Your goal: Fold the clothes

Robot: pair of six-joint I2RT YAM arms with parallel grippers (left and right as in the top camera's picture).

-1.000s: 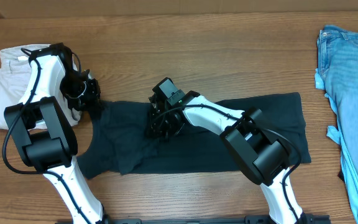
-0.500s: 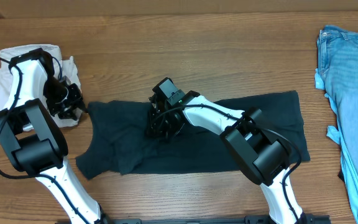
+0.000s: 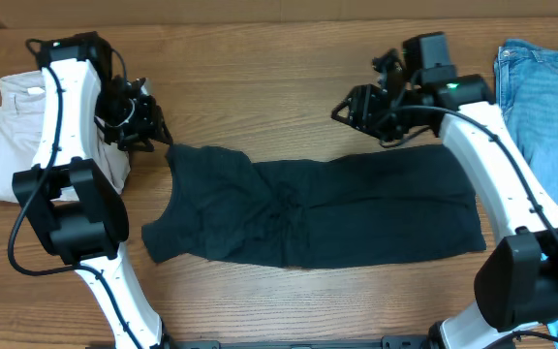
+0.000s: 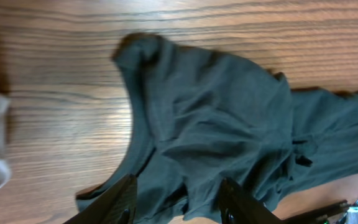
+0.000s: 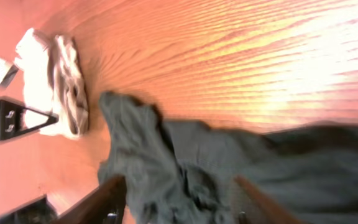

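Both arms hover empty-handed above the table [image 3: 260, 58]. The left gripper [image 4: 178, 185] shows its two fingers parted with nothing between them, and the right gripper [image 5: 179, 182] is likewise spread and holds nothing. In the overhead frame the left one hangs at the upper left, just off the shirt's near corner. The right one hangs at the upper right, above that end of the garment's far edge.

Below them the black T-shirt [image 3: 327, 208] lies across the centre of the frame as a wide band, plain side up (no lettering shows). It is bunched at its middle and rumpled at its left end. Beige trousers [image 3: 8, 136] sit at the far left and blue jeans [image 3: 541, 116] at the far right, both apart from it.

The work appears to stand between grips, the shirt laid out but not neatly folded. The next move likely calls for each gripper to descend on an edge or corner, pinch only the cloth it wants, and draw the creases out before turning a side over.
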